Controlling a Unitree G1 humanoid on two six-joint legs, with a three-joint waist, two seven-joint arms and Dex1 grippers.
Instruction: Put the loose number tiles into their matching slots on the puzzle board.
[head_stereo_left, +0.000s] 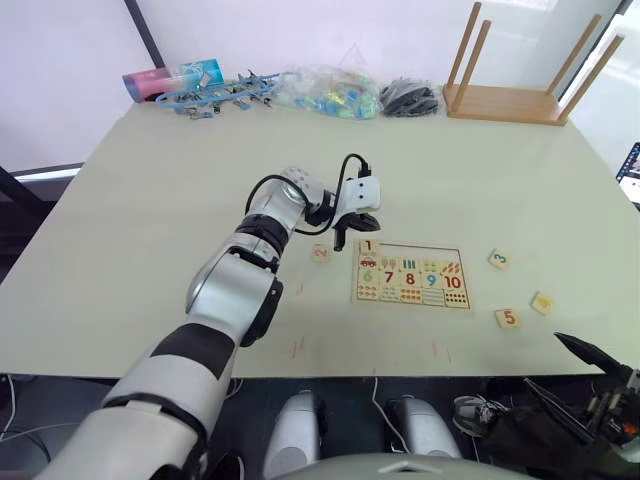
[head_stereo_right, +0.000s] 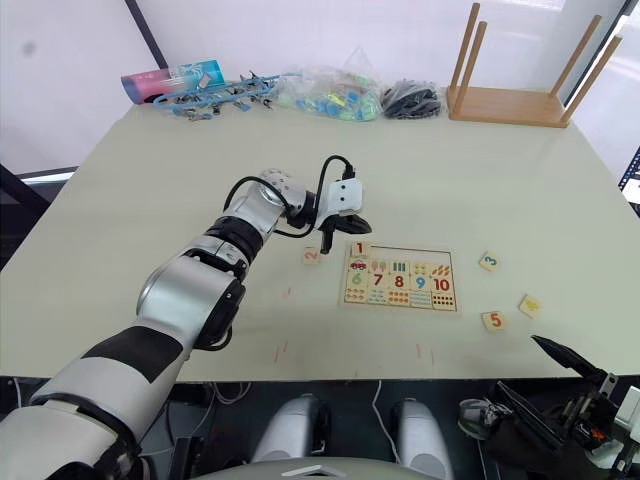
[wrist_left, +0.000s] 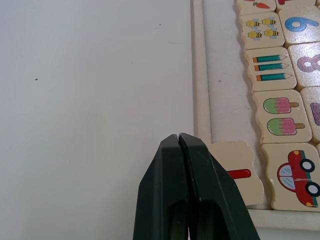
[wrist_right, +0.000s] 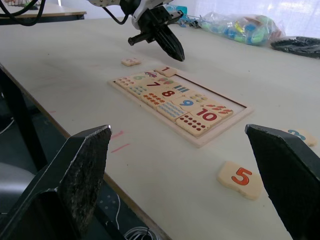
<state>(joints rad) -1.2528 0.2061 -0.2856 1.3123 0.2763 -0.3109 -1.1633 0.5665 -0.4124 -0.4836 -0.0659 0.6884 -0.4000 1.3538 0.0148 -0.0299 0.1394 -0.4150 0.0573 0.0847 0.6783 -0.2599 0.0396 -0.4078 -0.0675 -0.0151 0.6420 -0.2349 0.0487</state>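
Nearest, low at the right edge of the table (head_stereo_left: 150, 200), the right gripper (wrist_right: 182, 172) hangs with its two black fingers spread wide apart, holding nothing. Just beyond it lie three loose tiles to the right of the puzzle board (head_stereo_left: 412, 277): the orange 5 tile (head_stereo_left: 508, 318) nearest, a tile with a yellowish mark (head_stereo_left: 542, 303) just to its right, and the blue 3 tile (head_stereo_left: 498, 259) farther back. The board itself lies flat near the middle of the table, its lower rows filled with numbers 6 to 10 and counting pictures, while most of the top row is bare wood. At the board's far left corner sits the red 1 tile (head_stereo_left: 369, 246), slightly askew over its slot. The left gripper (head_stereo_left: 342, 240) hovers right at that corner, fingers pressed together and empty, tip just beside the 1 tile. Left of the board, apart from it, lies the 2 tile (head_stereo_left: 320, 254). Along the far edge rest a pink-and-blue tube (head_stereo_left: 172, 79), blue clips (head_stereo_left: 222, 95), a bag of coloured pieces (head_stereo_left: 330, 92), a dark bundle (head_stereo_left: 410, 97) and an upturned wooden stool (head_stereo_left: 520, 85).
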